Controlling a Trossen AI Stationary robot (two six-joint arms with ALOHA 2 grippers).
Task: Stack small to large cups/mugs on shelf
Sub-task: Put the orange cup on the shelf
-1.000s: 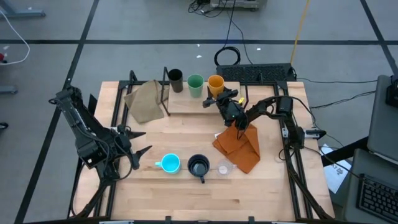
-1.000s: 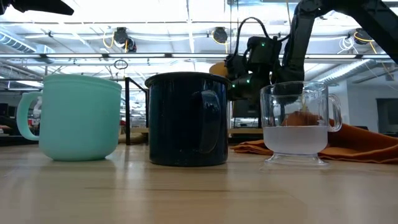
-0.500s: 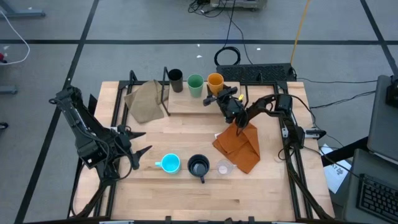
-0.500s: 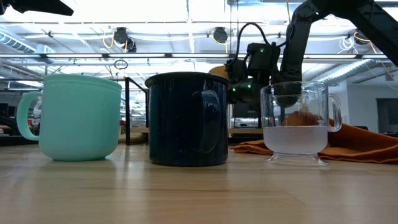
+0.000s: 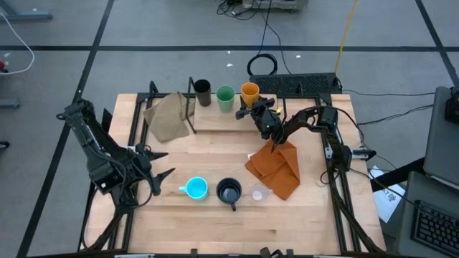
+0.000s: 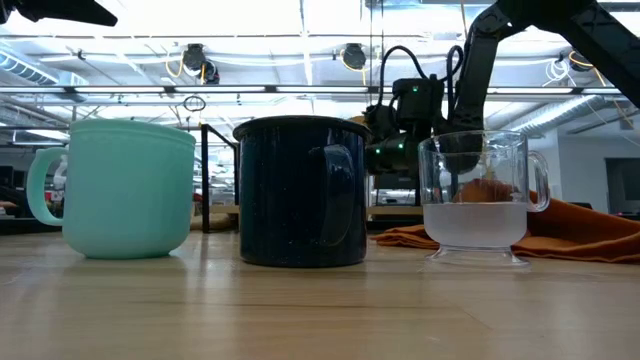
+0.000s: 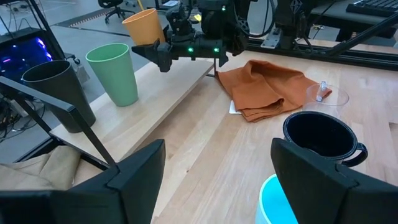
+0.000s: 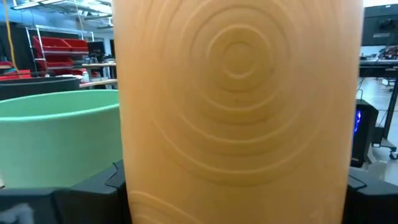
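Note:
On the shelf (image 5: 215,120), at the table's far side, stand a dark brown cup (image 5: 202,92), a green cup (image 5: 225,97) and an orange cup (image 5: 249,92) in a row. My right gripper (image 5: 251,107) is at the orange cup (image 7: 144,28), shut on it. The light blue mug (image 5: 196,188), navy mug (image 5: 229,192) and small clear cup (image 5: 257,193) stand on their bases near the table's near edge. My left gripper (image 5: 161,163) waits open at the table's left, holding nothing. My right gripper holds the orange cup by its side wall (image 8: 236,93), one finger (image 8: 93,190) on each side. The fingers come about level from the near-right. The cup stays roughly upright beside the green cup (image 8: 56,137). Whether its base rests on the shelf cannot be told.
An orange cloth (image 5: 276,168) lies crumpled right of centre, just near of the shelf. A tan cloth (image 5: 166,118) lies left of the shelf by a black upright frame (image 5: 191,107). Bare tabletop lies between the shelf and the row of mugs.
My right gripper has shifted a little toward the table's far edge and right, taking the orange cup with it. In the low view the cup has dropped almost out of sight behind the navy mug.

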